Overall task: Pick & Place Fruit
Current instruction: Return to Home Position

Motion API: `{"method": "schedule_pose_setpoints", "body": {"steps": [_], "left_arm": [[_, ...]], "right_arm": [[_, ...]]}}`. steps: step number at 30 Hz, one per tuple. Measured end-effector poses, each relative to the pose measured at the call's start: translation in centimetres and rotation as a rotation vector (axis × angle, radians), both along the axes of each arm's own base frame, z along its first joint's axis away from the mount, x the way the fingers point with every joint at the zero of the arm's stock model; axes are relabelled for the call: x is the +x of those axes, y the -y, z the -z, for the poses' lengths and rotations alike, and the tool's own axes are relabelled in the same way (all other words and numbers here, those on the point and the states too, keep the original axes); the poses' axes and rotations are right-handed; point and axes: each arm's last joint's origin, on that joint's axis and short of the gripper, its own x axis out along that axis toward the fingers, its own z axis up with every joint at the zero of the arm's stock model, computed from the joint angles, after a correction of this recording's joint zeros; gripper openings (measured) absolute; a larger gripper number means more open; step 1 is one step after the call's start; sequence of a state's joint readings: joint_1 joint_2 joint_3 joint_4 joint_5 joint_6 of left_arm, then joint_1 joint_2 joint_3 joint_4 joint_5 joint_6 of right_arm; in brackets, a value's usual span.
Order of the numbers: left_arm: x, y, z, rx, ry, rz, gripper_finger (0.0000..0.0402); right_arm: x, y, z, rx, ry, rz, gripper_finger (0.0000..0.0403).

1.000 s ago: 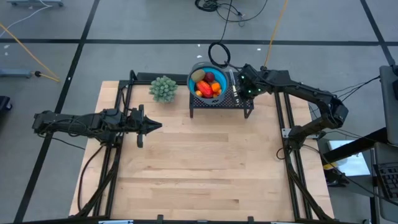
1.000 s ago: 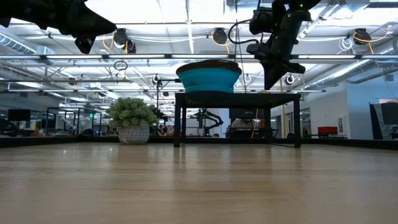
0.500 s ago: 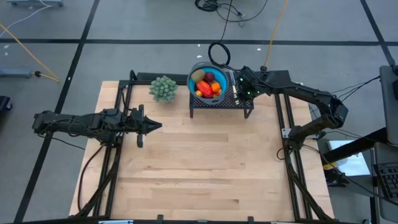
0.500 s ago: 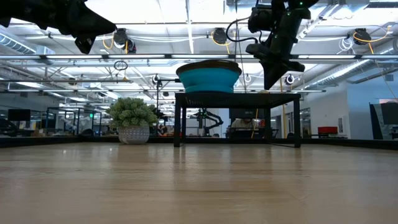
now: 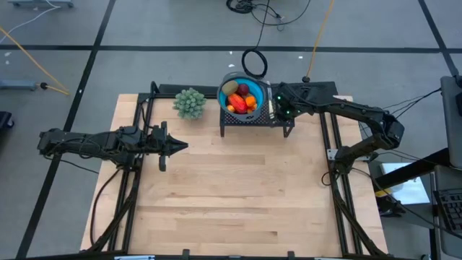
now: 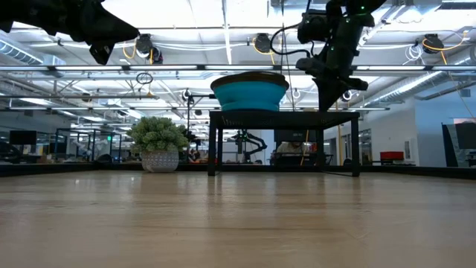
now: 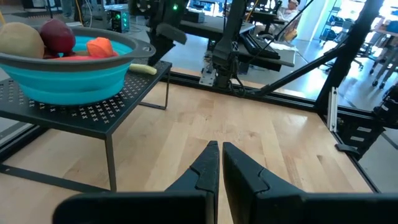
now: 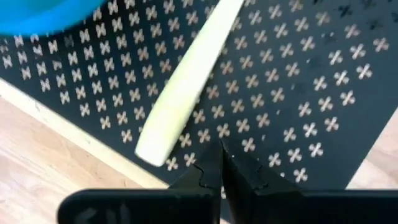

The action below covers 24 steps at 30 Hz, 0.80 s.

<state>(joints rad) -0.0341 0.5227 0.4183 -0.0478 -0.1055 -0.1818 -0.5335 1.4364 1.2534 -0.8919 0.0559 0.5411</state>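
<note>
High view: fruit [image 5: 240, 97] in bowl [image 5: 221, 94], R gripper [image 5: 276, 110] beside, jaws prob. closed.

Red, orange and olive fruit [image 5: 240, 97] together in blue bowl [image 5: 221, 94] on black shelf [image 5: 249, 118]

Shows turquoise blue on the bowl [image 7: 68, 79], dark red, orange and tan-olive on the fruit [image 5: 241, 97], pale yellow on the knife [image 8: 186, 87], black with rows of pale crosses on the shelf [image 8: 292, 81], pale green on the plant ball [image 5: 190, 102], light wood grain on the table [image 5: 231, 188], black on the left gripper [image 7: 219, 149] and the right gripper [image 8: 219, 152].
</note>
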Motion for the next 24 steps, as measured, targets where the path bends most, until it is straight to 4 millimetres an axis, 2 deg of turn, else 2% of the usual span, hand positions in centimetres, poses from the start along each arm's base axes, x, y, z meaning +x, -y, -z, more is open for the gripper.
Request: {"method": "schedule_pose_setpoints", "body": {"steps": [8,14,17,24], "left_arm": [[0.0,0.0,0.0,-0.001,0.0,0.0,0.0019],[0.0,0.0,0.0,-0.008,0.001,-0.001,0.0019],[0.0,0.0,0.0,-0.003,0.0,-0.001,0.0019],[-0.1,-0.2,-0.1,0.044,0.001,-0.071,0.0019]], "right_arm": [[0.0,0.1,-0.2,-0.012,0.03,0.002,0.0],[-1.2,-0.7,-2.0,-0.047,0.082,-0.005,0.0],[-2.7,-2.0,-3.6,-0.072,0.11,-0.043,0.0],[-5.3,-6.5,-7.4,-0.21,0.237,-0.229,0.0]]}}
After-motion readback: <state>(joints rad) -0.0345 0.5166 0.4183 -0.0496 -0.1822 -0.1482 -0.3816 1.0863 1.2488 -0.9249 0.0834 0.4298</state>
